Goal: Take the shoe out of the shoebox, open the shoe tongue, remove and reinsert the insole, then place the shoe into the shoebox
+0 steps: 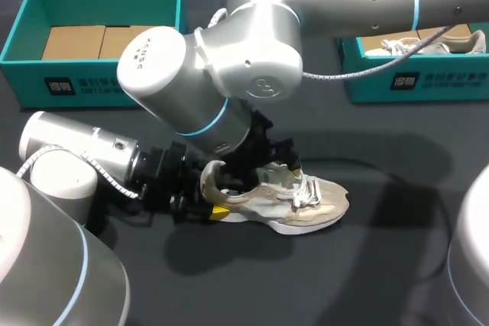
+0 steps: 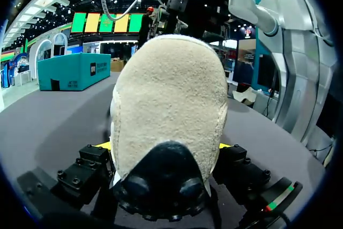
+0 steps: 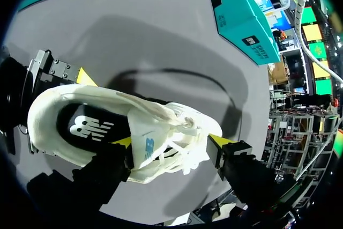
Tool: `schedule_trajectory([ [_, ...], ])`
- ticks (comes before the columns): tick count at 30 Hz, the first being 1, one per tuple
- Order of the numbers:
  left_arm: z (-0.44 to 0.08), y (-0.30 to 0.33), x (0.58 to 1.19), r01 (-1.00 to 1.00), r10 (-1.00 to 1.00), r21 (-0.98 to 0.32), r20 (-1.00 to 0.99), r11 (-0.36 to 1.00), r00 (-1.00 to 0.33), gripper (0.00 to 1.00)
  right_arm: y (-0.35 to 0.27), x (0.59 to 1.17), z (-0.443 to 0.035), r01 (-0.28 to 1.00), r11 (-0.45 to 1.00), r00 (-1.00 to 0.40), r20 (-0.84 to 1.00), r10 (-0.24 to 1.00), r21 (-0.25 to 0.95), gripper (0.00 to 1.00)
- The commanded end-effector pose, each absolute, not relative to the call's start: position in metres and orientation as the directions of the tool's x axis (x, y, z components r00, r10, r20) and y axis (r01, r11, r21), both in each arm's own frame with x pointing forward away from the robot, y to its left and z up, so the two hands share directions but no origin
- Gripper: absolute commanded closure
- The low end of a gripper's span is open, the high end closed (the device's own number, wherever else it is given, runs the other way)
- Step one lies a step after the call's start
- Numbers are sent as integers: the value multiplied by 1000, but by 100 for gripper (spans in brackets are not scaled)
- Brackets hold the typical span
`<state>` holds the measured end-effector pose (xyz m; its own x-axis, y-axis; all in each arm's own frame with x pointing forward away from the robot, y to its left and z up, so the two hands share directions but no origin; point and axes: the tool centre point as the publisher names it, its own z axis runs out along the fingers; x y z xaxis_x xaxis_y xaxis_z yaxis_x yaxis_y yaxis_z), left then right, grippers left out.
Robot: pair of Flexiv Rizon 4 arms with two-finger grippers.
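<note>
The shoe (image 1: pixel 294 200) looked like soft cloth and mesh over a smooth white foam sole. From the left wrist, its heel (image 2: pixel 169 105) was rough, napped suede above a glossy black rubber tab (image 2: pixel 161 178). The table (image 1: pixel 382 265) read as matt dark grey. My right arm (image 1: pixel 252 43) wore a smooth silver shell with a satin sheen. The teal box (image 1: pixel 95 82) seemed matt card, with plain brown cardboard (image 1: pixel 72 42) inside.

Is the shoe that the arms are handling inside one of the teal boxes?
No, the shoe lies on the dark table, apart from the left box and the right box.
</note>
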<state>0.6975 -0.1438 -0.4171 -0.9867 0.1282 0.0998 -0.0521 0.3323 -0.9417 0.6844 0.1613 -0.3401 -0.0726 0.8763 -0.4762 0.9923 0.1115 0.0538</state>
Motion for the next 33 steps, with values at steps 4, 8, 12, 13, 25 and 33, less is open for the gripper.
schedule_trajectory([
  [4, -419, -145, 698, -52, 127, -941, 99, 334, -987, 100, 156, 677, -340, 688, -618, 719, -245, 650, 381, 45],
  [8, -419, -145, 698, -52, 127, -941, 99, 334, -987, 100, 153, 674, -341, 667, -659, 741, -217, 635, 347, 52],
  [12, -419, -145, 698, -52, 127, -941, 99, 334, -987, 100, 150, 672, -341, 645, -690, 761, -196, 619, 327, 56],
  [13, -419, -145, 698, -52, 127, -941, 99, 334, -987, 100, 149, 671, -341, 642, -695, 764, -192, 616, 324, 58],
  [25, -419, -145, 698, -52, 127, -941, 99, 334, -987, 100, 145, 670, -333, 648, -703, 759, -179, 625, 293, 89],
  [33, -419, -145, 698, -52, 127, -941, 99, 334, -987, 100, 141, 668, -331, 647, -719, 762, -174, 624, 256, 100],
])
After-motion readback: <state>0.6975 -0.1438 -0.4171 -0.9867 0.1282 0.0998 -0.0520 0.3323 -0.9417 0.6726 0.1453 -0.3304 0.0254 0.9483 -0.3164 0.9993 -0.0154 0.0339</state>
